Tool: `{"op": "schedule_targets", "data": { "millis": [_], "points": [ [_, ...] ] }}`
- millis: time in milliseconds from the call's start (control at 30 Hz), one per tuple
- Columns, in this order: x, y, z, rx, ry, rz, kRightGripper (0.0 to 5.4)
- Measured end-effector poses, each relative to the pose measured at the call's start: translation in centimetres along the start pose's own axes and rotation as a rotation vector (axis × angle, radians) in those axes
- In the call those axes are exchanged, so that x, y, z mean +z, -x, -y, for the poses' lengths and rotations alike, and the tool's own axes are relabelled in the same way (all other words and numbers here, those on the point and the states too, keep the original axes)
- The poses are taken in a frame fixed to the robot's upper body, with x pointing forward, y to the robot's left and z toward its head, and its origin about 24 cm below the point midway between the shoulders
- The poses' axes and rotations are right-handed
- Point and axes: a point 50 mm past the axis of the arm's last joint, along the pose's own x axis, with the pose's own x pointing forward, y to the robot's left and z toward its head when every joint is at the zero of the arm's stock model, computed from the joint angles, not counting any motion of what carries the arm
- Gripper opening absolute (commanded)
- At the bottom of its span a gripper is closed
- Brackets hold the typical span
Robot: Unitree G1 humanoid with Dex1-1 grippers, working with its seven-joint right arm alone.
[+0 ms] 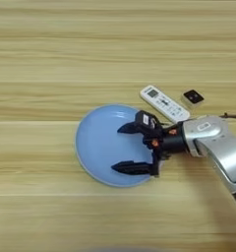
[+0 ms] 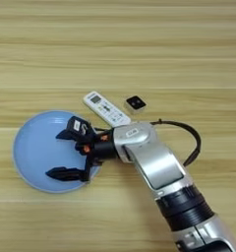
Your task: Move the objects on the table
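Round light-blue plate [image 1: 98, 147] sitting flat on the table [image 1: 51, 59], left of center, nothing resting in it afaict. Right gripper [image 1: 121, 147] hovering over plate's right half, black fingers [image 1: 130, 168] spread wide apart, tips pointing left, holding nothing. Silver forearm [image 2: 154, 162] coming in from bottom right. White remote [image 1: 164, 103] just beyond plate's upper-right rim, long axis diagonal, screen end pointing up-left, other end near the wrist. Small black square gadget [image 1: 193, 97] just right of remote, apart from it.
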Motion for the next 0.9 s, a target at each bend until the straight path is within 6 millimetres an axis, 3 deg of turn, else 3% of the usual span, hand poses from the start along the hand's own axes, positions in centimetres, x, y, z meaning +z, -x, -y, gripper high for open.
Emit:
{"op": "schedule_targets", "data": {
  "millis": [267, 467, 900],
  "points": [
    [-1.2, -0.5, -0.9, 0.030, -0.022, -0.047, 5.38],
    [-1.9, -0.9, -1.2, 0.018, 0.066, -0.092, 5.38],
    [-2.0, -0.7, -2.8, 0.124, 0.137, -0.113, 5.38]
  ]
}}
